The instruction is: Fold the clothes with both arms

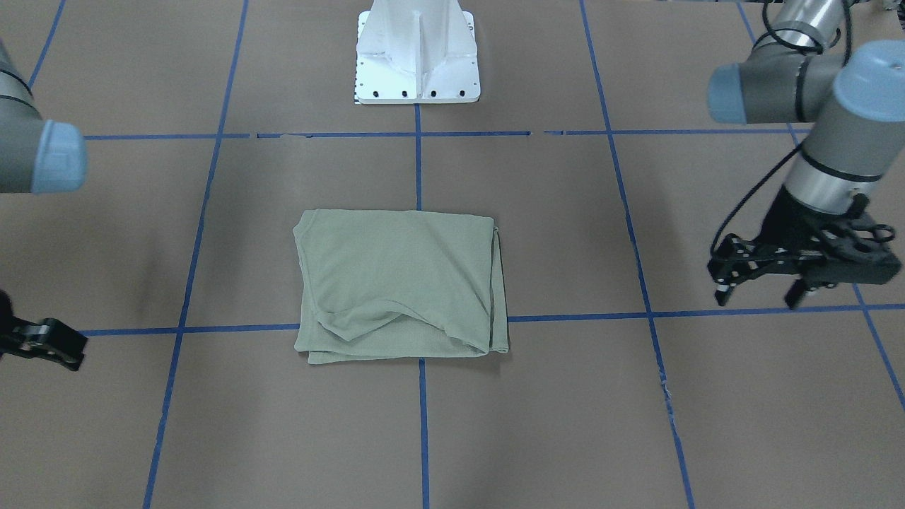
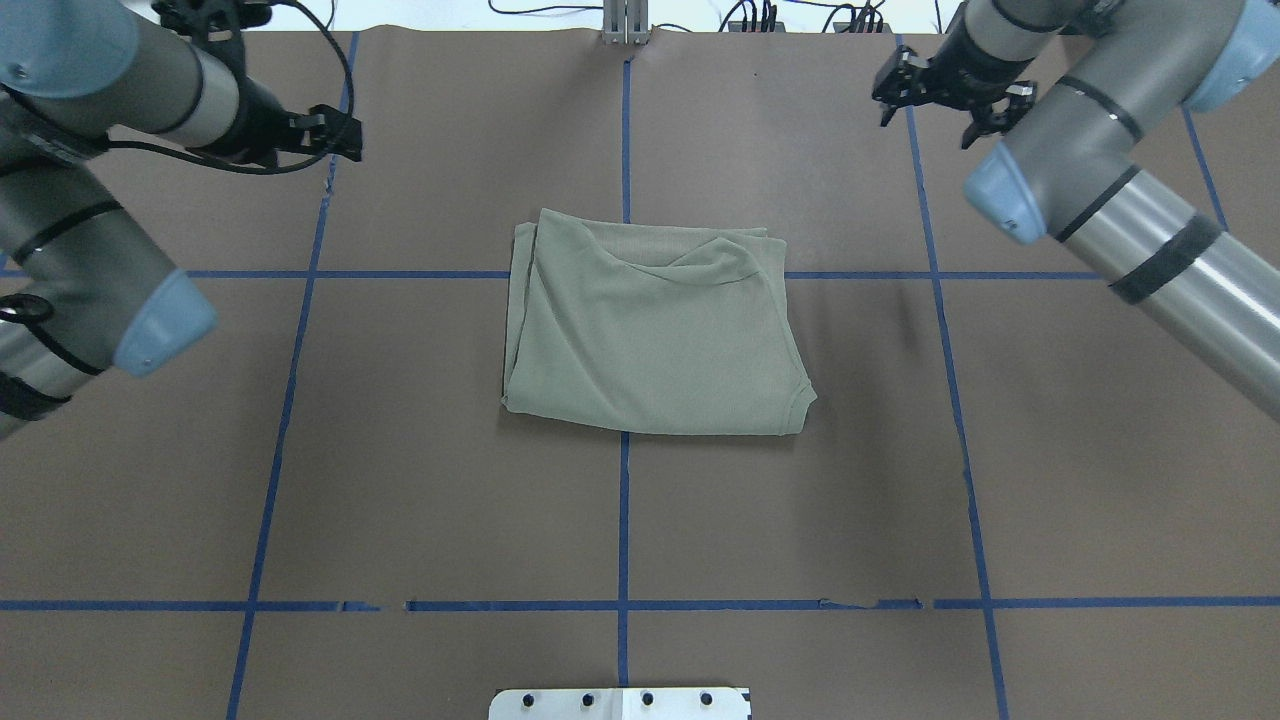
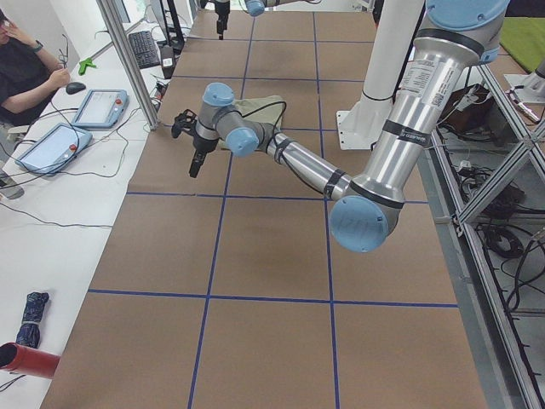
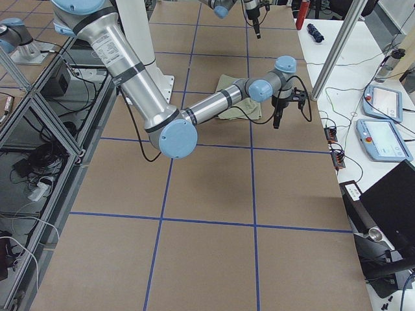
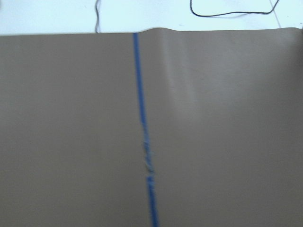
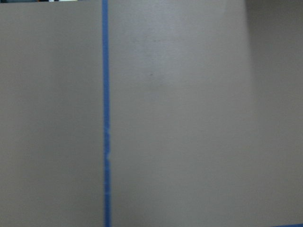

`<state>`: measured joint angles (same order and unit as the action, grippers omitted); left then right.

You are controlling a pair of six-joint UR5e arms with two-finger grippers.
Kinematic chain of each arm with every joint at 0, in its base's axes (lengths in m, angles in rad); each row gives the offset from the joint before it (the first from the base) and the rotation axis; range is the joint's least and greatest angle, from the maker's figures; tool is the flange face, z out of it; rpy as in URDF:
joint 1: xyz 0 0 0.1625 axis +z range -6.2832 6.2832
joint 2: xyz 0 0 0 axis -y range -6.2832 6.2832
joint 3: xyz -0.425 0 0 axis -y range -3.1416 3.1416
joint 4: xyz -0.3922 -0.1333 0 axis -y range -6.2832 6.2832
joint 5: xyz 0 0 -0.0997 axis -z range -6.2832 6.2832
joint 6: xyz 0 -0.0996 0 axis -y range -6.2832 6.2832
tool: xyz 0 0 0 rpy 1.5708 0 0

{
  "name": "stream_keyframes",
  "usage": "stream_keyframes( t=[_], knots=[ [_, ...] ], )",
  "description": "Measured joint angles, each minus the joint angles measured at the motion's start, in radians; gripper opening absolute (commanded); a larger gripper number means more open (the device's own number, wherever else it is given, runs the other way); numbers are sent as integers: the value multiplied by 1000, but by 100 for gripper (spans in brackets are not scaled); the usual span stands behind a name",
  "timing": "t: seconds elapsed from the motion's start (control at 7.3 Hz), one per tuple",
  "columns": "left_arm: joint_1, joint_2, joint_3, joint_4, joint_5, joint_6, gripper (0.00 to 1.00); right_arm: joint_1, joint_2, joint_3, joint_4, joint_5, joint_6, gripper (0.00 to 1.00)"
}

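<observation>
Brown paper crossed by blue tape (image 2: 624, 520) covers the tabletop (image 2: 1100, 500). At its centre you see the sage-green shirt (image 2: 650, 330), folded into a rough rectangle and well apart from both arms. Your front-facing view shows the left gripper (image 1: 758, 295) with its fingers spread, holding nothing. It also shows the white pedestal base (image 1: 417, 63) at the robot's edge. Your overhead view shows the right gripper (image 2: 927, 125) likewise spread and empty, toward the far edge. Both wrist cameras give you only paper and a tape line, though the left one also catches a black cable (image 5: 227, 13) beyond the edge. Only the left side view shows a person (image 3: 25, 72) seated at a white desk (image 3: 77, 200).
</observation>
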<state>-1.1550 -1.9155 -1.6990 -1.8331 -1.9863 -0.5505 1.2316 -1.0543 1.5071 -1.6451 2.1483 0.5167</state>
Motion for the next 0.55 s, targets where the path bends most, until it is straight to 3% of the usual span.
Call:
stream_keyframes(
  t=[0.27,0.55],
  knots=[
    [-192,88,36,46,-73,403,100,121,-113,27,-68,12,-355,100],
    [-315,174,112,55,-165,689,100,209,-232,35,-68,81,-553,100]
  ],
)
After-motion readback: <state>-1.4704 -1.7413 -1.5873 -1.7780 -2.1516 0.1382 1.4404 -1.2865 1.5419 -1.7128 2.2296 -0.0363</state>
